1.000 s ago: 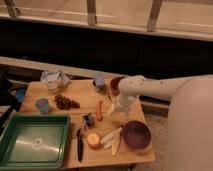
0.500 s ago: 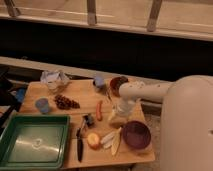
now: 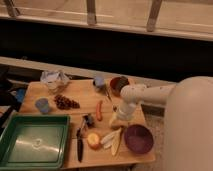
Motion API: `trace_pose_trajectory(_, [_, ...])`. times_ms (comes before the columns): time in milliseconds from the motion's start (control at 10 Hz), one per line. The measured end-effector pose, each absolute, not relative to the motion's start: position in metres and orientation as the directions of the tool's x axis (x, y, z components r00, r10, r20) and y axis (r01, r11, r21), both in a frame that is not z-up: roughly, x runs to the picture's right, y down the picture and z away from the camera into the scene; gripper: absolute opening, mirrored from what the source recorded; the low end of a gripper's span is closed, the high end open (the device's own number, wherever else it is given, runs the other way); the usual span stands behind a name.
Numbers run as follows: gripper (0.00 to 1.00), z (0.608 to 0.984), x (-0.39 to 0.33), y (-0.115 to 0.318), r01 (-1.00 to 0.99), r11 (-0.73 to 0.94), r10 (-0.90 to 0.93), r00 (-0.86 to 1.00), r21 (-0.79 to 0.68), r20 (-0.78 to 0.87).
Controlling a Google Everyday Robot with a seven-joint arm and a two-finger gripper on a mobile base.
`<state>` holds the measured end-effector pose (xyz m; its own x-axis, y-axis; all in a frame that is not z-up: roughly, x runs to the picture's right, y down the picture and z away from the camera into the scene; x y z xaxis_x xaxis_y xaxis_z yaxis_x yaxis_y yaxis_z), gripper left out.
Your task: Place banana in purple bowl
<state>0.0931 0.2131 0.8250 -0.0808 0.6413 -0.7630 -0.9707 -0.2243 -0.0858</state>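
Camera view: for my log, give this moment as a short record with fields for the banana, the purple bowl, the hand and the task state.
banana: lying on the table, pale strips splayed, just left of the bowl, not in it
purple bowl: upright near the table's front right corner, nothing visible inside
hand: at the arm's lower end, low over the table just behind the banana
nearby: round orange fruit left of the banana
task state: banana not yet in the bowl

Wooden table (image 3: 80,94), green tray (image 3: 10,145) front left, blue cup (image 3: 43,105), orange stick (image 3: 99,110), round orange fruit (image 3: 93,140), reddish-brown bowl (image 3: 119,84)
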Motion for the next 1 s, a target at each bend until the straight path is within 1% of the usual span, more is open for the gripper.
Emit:
trace_pose_trajectory(200, [0.69, 0.822, 0.088, 0.218, -0.971, -0.221, 0.632, -0.074, -0.088, -0.771])
trace_pose_trajectory(300, [0.62, 0.822, 0.087, 0.220, -0.971, -0.220, 0.628, -0.072, -0.088, -0.775])
trace_pose_trajectory(500, [0.42, 0.820, 0.085, 0.223, -0.973, -0.216, 0.626, -0.070, -0.087, -0.777])
trace_pose_trajectory(600, [0.30, 0.819, 0.085, 0.222, -0.973, -0.217, 0.629, -0.073, -0.085, -0.774])
trace_pose_trajectory(700, [0.22, 0.818, 0.085, 0.220, -0.972, -0.219, 0.632, -0.078, -0.081, -0.771])
trace_pose_trajectory(900, [0.02, 0.816, 0.089, 0.211, -0.968, -0.237, 0.652, -0.097, -0.080, -0.752])
trace_pose_trajectory(1000, [0.00, 0.814, 0.092, 0.204, -0.965, -0.250, 0.664, -0.109, -0.082, -0.740])
